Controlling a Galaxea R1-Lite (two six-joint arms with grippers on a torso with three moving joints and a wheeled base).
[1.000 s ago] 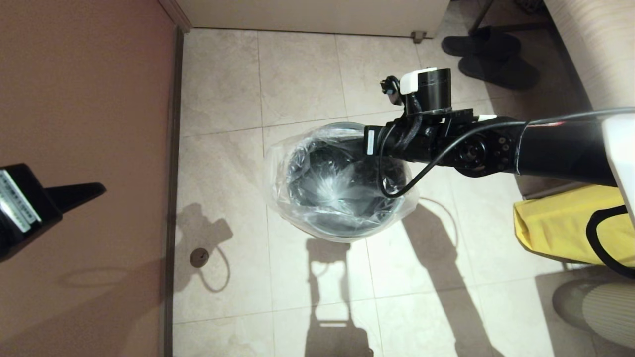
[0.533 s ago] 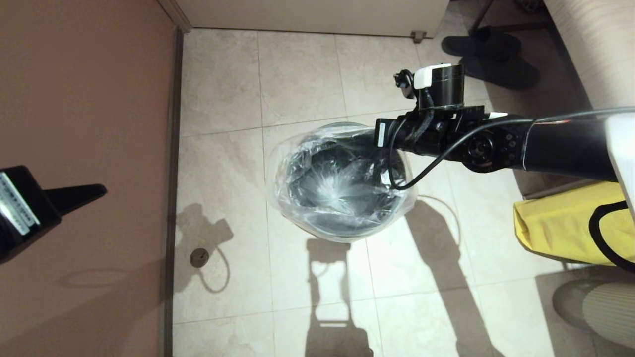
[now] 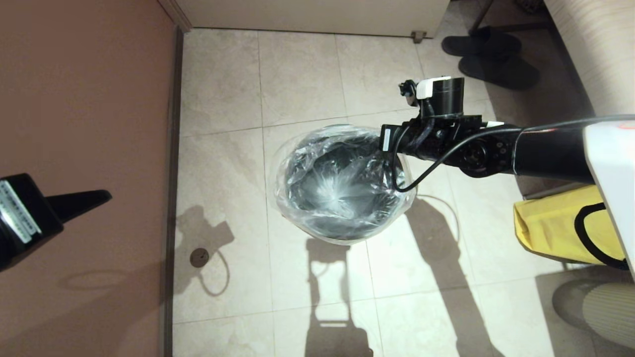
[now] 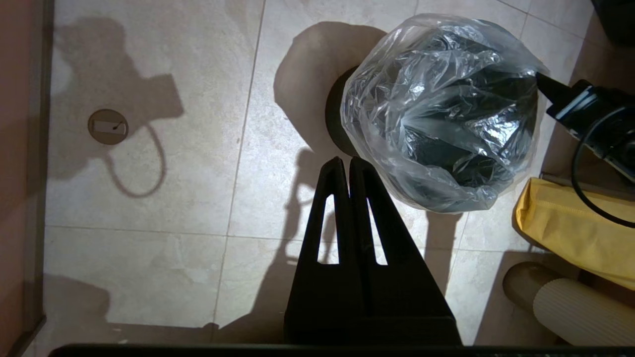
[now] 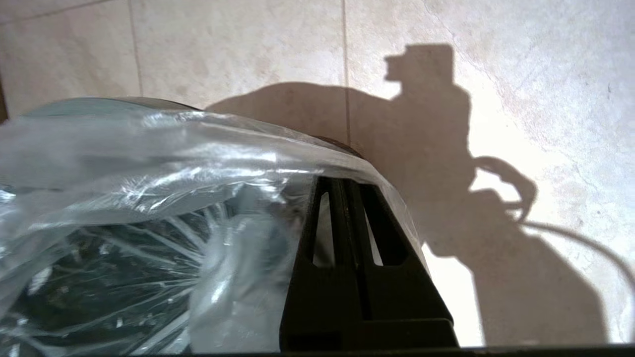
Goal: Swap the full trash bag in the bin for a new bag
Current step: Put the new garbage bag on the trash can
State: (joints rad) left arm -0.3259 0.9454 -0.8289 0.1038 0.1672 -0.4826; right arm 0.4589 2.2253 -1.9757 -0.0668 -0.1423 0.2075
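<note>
The bin (image 4: 333, 116) stands on the tiled floor in the middle of the head view. The new bag (image 3: 332, 191) lines it, its star seal showing low inside and its loose edge draped outside the rim (image 3: 342, 229). My right gripper (image 5: 342, 181) is shut at the bin's far right edge. Its tips sit under the bag's film, which is stretched over them. In the left wrist view the same gripper (image 4: 543, 80) pokes into the bag's side. My left gripper (image 4: 346, 161) hangs shut and empty, well to the left of the bin, in front of the brown wall (image 3: 84, 99).
A yellow sack (image 3: 555, 228) lies right of the bin under my right arm. Dark slippers (image 3: 488, 54) sit at the back right, a floor drain (image 3: 199, 257) lies left of the bin, and a ribbed pale cylinder (image 3: 603, 307) stands at the near right.
My right arm has moved to the right, drawing the bag's right edge outward over the rim. The bin has stayed in place. The left gripper has barely moved.
</note>
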